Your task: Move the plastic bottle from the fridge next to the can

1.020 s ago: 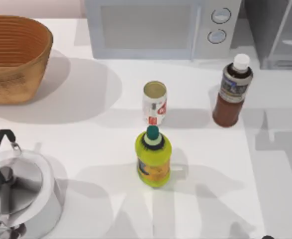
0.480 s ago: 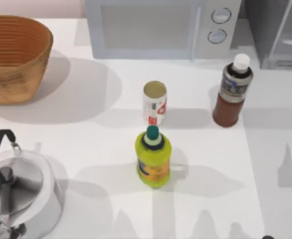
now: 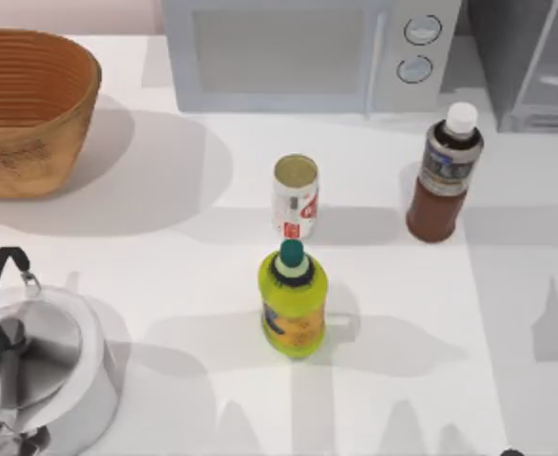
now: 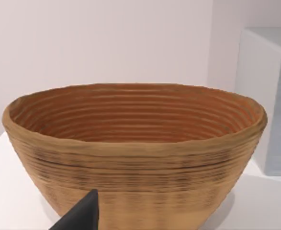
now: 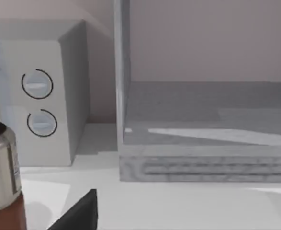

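Plastic bottle [image 3: 446,173] stands upright on the white table [image 3: 164,256], out of the fridge, toward the table's right side and just in front of the fridge [image 3: 530,62] at the back right corner. Its white cap is on. Fridge compartment is open to my right wrist camera, grey floor bare [image 5: 202,105].

Can [image 3: 296,196] is upright near the table's middle, well apart from the plastic bottle, left of it. Yellow-green bottle with teal cap [image 3: 293,299] stands just in front of the can.

White microwave [image 3: 307,52] along the back edge, two round dials toward the fridge. Woven basket [image 3: 27,109] at the back left corner; steel kettle [image 3: 41,375] at the front left corner.

One dark fingertip of my left gripper [image 4: 80,215] before the basket, one of my right gripper [image 5: 80,213] facing the fridge; whether either is open or closed I cannot tell.
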{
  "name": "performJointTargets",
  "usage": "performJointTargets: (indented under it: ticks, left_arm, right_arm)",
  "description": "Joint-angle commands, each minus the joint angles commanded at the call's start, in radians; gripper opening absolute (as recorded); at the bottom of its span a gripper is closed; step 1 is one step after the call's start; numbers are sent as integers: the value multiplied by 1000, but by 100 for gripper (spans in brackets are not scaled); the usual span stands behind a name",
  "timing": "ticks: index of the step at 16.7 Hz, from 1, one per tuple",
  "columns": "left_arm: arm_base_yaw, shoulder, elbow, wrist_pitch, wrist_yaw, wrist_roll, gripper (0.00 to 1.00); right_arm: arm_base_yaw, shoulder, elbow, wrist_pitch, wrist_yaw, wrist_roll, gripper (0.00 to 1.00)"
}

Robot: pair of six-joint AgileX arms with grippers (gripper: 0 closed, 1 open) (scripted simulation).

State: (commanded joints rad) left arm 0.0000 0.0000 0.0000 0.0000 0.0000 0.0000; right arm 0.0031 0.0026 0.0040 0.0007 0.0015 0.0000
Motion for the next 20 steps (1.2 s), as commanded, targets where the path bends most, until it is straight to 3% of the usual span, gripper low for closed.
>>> performJointTargets:
  ticks: [6, 16, 20]
  left_arm:
    - [0, 0, 0, 0, 0, 0, 100]
    - [0, 0, 0, 0, 0, 0, 100]
    - [0, 0, 0, 0, 0, 0, 100]
  right_arm:
    - [-1, -152, 126, -225, 0, 0, 100]
    - [-4, -610, 501, -1106, -2, -4, 100]
    - [-6, -747, 613, -1369, -3, -9, 100]
